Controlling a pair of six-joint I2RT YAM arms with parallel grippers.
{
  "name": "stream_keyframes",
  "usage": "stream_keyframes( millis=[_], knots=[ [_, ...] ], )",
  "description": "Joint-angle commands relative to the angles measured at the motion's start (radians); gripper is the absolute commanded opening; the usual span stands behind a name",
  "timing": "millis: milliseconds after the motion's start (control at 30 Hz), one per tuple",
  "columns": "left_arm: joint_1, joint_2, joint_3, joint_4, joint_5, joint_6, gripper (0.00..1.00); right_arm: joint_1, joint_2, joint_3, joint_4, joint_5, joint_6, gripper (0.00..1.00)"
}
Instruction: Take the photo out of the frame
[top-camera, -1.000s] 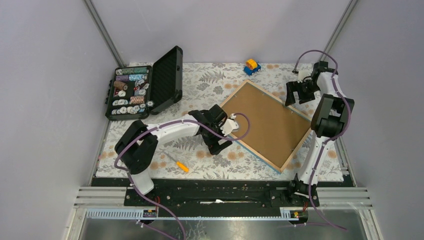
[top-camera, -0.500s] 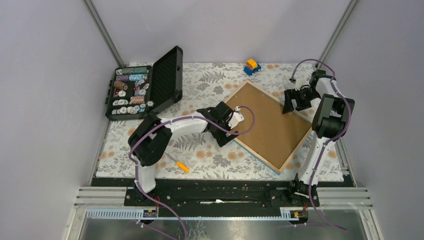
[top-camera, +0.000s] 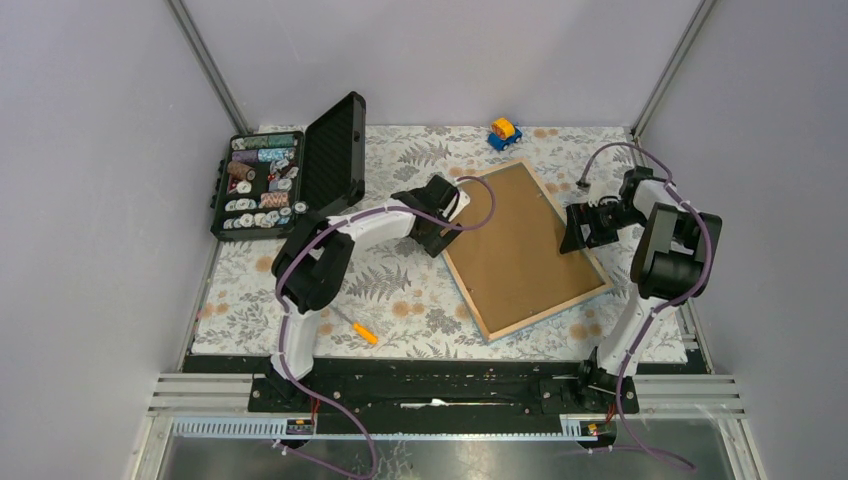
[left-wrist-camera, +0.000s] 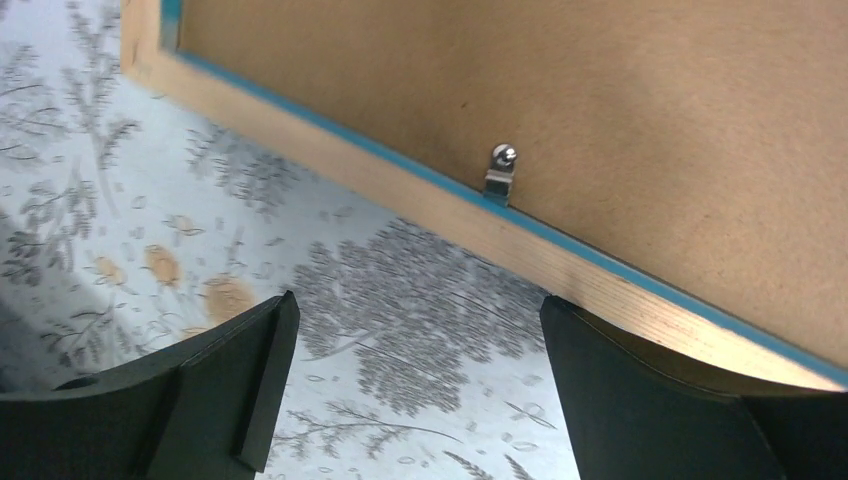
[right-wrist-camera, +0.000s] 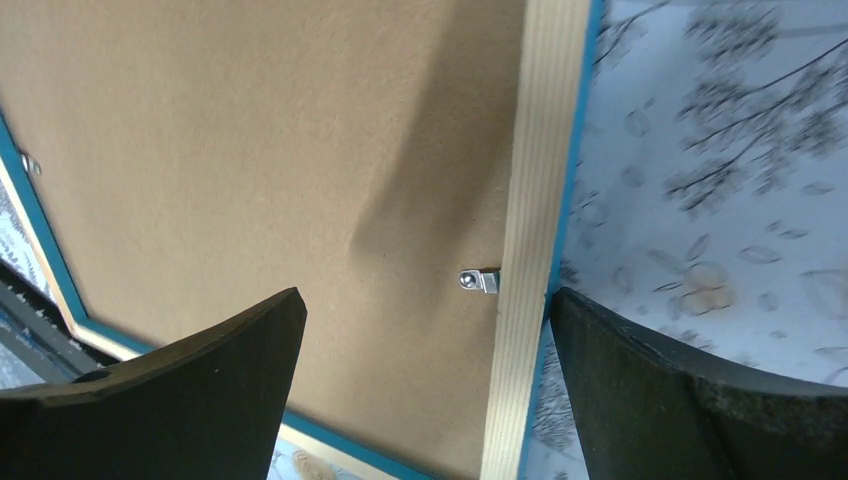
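Observation:
The frame (top-camera: 520, 250) lies face down on the floral cloth, its brown backing board up, so the photo is hidden. My left gripper (top-camera: 438, 232) is open at the frame's left edge. In the left wrist view the left gripper (left-wrist-camera: 415, 390) stands over the cloth, its right finger (left-wrist-camera: 660, 400) against the wood rim (left-wrist-camera: 560, 260) near a metal clip (left-wrist-camera: 500, 170). My right gripper (top-camera: 578, 228) is open over the frame's right edge. In the right wrist view the right gripper (right-wrist-camera: 425, 390) straddles the rim (right-wrist-camera: 530, 230) beside a clip (right-wrist-camera: 480, 280), with nothing gripped.
An open black case of poker chips (top-camera: 290, 180) stands at the back left. A small blue and yellow toy car (top-camera: 504, 132) sits at the back. An orange-handled screwdriver (top-camera: 357, 328) lies near the front left. Grey walls close in both sides.
The frame has turned clockwise on the cloth, its near corner swinging left. The left gripper moved farther back along the frame's left edge; the right gripper came nearer, over the right edge.

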Motion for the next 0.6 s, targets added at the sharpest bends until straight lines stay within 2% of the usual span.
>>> stream_keyframes(
  millis=[0, 133, 333, 567],
  knots=[
    [0.01, 0.037, 0.072, 0.135, -0.064, -0.019, 0.99, 0.025, -0.022, -0.157, -0.144, -0.09, 0.012, 1.0],
    [0.013, 0.041, 0.09, 0.156, -0.095, 0.008, 0.99, 0.045, -0.061, -0.231, -0.133, -0.078, 0.005, 1.0],
    [0.015, 0.015, 0.134, 0.107, -0.048, 0.02, 0.99, 0.098, -0.091, -0.285, -0.129, -0.087, 0.005, 1.0],
    [0.007, -0.146, 0.242, -0.145, 0.298, 0.142, 0.99, 0.135, -0.121, -0.279, -0.145, -0.073, 0.031, 1.0]
  ],
)
